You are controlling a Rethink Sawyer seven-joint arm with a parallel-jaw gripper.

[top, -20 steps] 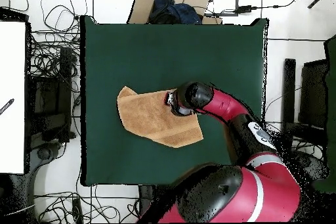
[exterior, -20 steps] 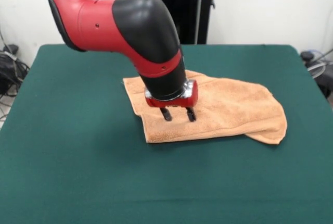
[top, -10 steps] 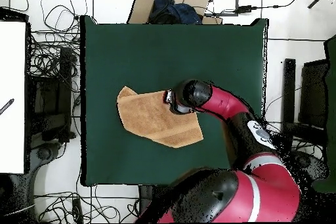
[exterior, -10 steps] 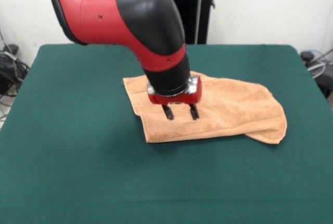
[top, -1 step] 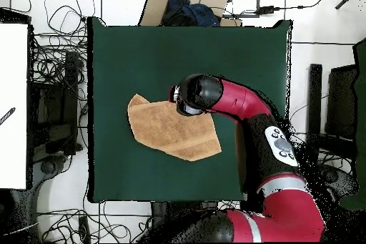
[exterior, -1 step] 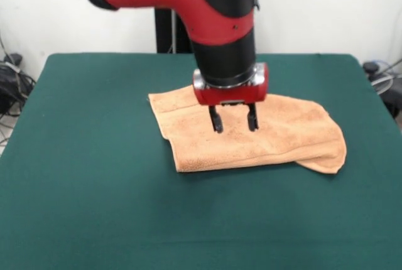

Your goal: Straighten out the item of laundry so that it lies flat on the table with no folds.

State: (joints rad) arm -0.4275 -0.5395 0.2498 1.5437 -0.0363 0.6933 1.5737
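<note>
While the gripper [exterior, -1 step: 233, 119] hangs above the towel [exterior, -1 step: 276, 133], its two dark fingers [exterior, -1 step: 215, 120] stand spread apart with a clear gap between them and nothing held. In the front view the fingertips sit over the cloth's middle; they do not touch the terry surface. The red wrist cuff and silver ring sit just above the fingers, and the black and red arm [exterior, -1 step: 213, 6] rises from there out of the picture's top.

The peach-orange towel lies near the middle of the dark green tabletop [exterior, -1 step: 94, 207], well apart from every edge. It does not lie flat: relative to the gripper in the front view, the part on the left ends in a fairly straight edge with a woven band running along it, while the far right end is rounded and doubled over itself, making a thick lump at the lower right corner. A fold line also runs along the towel's near edge.

From overhead, the towel [top, -1 step: 161, 130] shows as an uneven, skewed shape with one pointed corner, and the arm's black wrist covers its upper right part, hiding the gripper.

No writing or brand mark can be read on the towel, the arm or the tabletop. Cables lie on the floor around the tabletop.
</note>
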